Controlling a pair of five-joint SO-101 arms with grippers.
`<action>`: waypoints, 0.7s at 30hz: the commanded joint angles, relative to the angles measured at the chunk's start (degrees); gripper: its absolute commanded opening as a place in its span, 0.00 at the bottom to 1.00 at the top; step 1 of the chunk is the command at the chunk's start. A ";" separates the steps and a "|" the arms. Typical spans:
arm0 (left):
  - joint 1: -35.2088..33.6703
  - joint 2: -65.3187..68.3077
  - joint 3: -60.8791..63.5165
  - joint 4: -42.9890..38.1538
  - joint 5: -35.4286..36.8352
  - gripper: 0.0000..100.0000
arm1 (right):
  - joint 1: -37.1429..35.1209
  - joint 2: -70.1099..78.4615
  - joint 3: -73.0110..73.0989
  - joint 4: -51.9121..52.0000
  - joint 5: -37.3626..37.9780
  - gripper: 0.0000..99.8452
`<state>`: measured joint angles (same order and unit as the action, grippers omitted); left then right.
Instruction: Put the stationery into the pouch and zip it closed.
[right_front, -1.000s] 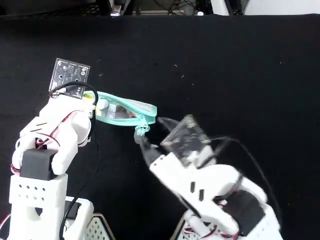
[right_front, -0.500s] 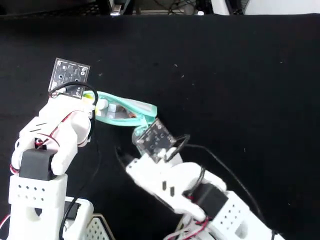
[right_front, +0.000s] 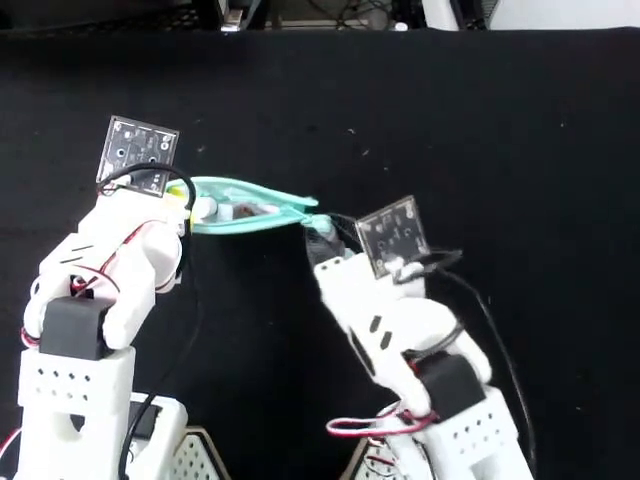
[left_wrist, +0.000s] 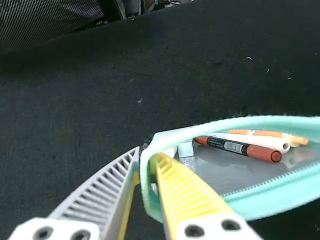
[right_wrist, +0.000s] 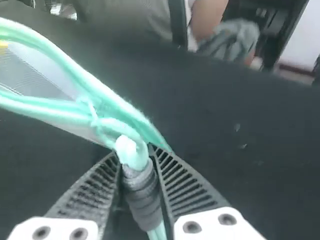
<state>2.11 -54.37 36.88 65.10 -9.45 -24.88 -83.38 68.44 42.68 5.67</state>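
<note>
Left tool (left_wrist: 147, 154) is clamped on the pouch (left_wrist: 235, 167) at left, right tool (right_wrist: 134, 152) on the zipper pull (right_wrist: 127, 146) at right; pens (left_wrist: 240, 147) are seen inside.

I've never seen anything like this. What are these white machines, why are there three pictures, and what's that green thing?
Those are two small robot arms at a black table. One picture looks down from above; the other two come from cameras on each arm's wrist. Between the arms is a mint-green pouch with pens inside, its mouth open. The left gripper pinches one end of the pouch; the right gripper is closed on the zip pull at the other end.
</note>
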 joint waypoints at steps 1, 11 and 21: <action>-0.04 0.88 0.84 -0.35 -0.79 0.04 | 1.23 -6.02 -4.35 0.88 4.22 0.01; -0.04 0.88 2.42 -2.64 -0.79 0.04 | 6.33 -13.49 7.16 -0.09 0.70 0.01; 0.13 0.97 2.51 -3.16 1.49 0.03 | 11.60 -20.97 15.78 -1.23 1.41 0.01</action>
<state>2.29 -54.37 38.29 62.46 -9.89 -15.30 -102.81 84.09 42.59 6.90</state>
